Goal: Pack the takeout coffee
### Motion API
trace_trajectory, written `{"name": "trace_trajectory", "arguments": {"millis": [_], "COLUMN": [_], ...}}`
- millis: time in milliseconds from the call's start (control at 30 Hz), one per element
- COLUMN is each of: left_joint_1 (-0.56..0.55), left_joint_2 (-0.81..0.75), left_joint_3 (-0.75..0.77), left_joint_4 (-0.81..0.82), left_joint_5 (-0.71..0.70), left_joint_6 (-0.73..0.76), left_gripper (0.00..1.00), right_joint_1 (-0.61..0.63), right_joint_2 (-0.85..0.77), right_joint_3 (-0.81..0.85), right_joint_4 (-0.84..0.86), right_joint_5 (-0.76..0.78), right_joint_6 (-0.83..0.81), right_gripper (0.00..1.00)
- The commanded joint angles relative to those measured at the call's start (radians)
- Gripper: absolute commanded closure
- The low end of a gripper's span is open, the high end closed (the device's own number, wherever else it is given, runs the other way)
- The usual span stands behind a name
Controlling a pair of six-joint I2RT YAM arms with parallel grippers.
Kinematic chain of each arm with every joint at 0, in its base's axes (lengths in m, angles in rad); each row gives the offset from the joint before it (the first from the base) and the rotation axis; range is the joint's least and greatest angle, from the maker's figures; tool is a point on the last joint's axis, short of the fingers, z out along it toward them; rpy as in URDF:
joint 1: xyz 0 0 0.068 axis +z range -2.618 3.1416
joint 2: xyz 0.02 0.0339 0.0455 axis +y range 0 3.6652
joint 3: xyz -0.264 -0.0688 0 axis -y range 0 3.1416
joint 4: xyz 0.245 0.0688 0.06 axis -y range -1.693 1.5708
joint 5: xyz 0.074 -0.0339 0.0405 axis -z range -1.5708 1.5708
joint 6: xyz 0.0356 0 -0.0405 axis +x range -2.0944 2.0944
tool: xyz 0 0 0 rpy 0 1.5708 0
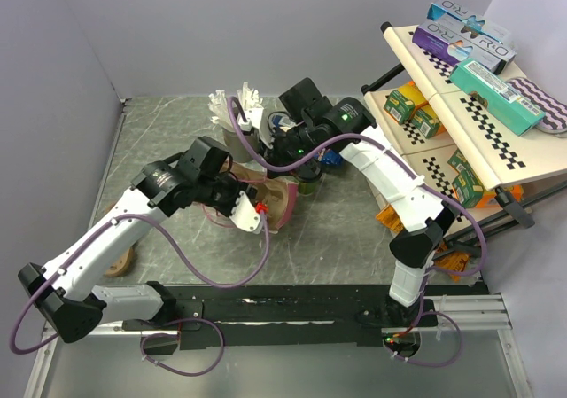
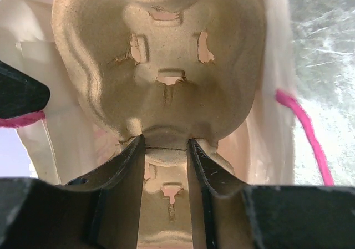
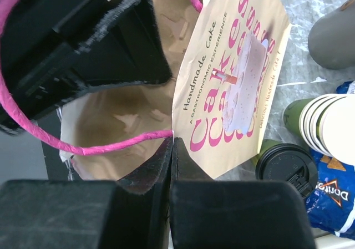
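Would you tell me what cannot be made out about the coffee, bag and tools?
- Right wrist: what the takeout coffee holds, hidden by its lid.
- Right wrist: whether the right tool pinches the paper bag's rim or pink handle, hidden by its fingers.
- Left wrist: the bag's bottom, hidden by the cup carrier in the left tool.
- Top view: the coffee, mostly under the right arm.

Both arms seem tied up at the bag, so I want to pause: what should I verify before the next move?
1. Jaws of right gripper shut on bag rim: ok.
2. Jaws of left gripper on carrier, inside bag: ok.
3. Upright, lidded coffee beside bag: ok.
4. Flat seating of carrier: cannot tell.
5. Free gripper for coffee: not ok.
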Motion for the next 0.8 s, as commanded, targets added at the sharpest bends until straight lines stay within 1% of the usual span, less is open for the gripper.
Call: {"name": "trace_trajectory", "arguments": {"millis": [0,133,200,333,433,567,667,767], "left_joint_1": [-0.022,-0.022,-0.022,-0.024,-0.041,-0.055,-0.056,-0.061], "left_joint_2": [0.006,-0.015,-0.038,-0.058,-0.023,0.061,0.074,0.054], "left_joint_3": [0.005,-0.004,-0.035,-0.098,-0.11,-0.056,-0.056,-0.087], "left_joint_4": [0.058,0.089,0.107,0.196,0.207,0.17,0.181,0.221], "left_joint_5": [-0.068,-0.083,-0.108,-0.143,-0.174,-0.198,-0.187,-0.158], "left_joint_6": [-0.053,-0.083,-0.092,-0.1,-0.101,-0.127,-0.132,-0.113], "left_gripper": [0.99,0.99,0.99,0.99,0.99,0.99,0.99,0.99], "right_joint_1": [-0.008,-0.011,-0.014,-0.014,-0.013,-0.013,-0.014,-0.017], "right_joint_2": [-0.006,-0.005,0.0,-0.002,0.009,0.004,-0.006,-0.008], "right_joint_3": [0.032,0.032,0.032,0.024,0.038,0.039,0.016,0.009], "right_joint_4": [0.011,0.009,0.003,0.008,0.005,-0.003,0.008,0.012], "right_joint_5": [-0.037,-0.042,-0.042,-0.054,-0.065,-0.069,-0.075,-0.091], "right_joint_6": [0.019,0.014,0.01,0.008,0.008,0.003,0.002,0.0], "right_gripper": [1.0,1.0,1.0,1.0,1.0,1.0,1.0,1.0]}}
